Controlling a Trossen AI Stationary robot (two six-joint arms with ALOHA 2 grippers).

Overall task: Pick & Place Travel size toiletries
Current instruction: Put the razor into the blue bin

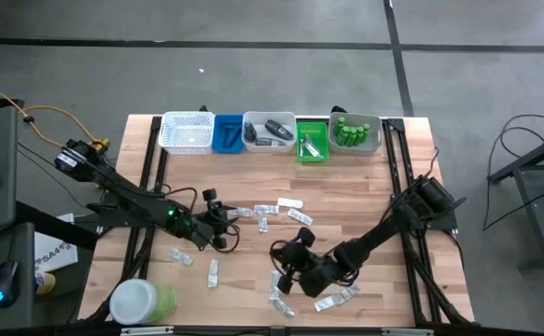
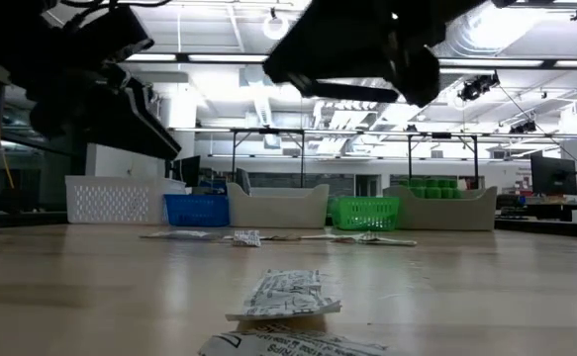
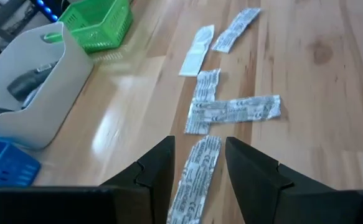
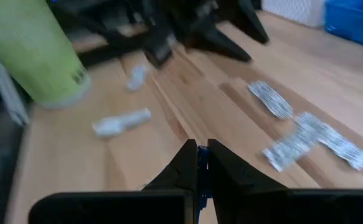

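Sachet pick – left tool (image 3: 197,165) lined up
Jaws apart astride sachet (image 3: 197,174) for grasp; right tool (image 4: 201,163) closed on blue item (image 4: 202,152), prob. razor.

Two matte black jointed arms, loose black cables looping along them. The left arm (image 1: 132,198) shows a small green light. Each hand (image 3: 197,171) ends in angular, wedge-shaped black fingers (image 4: 228,171).
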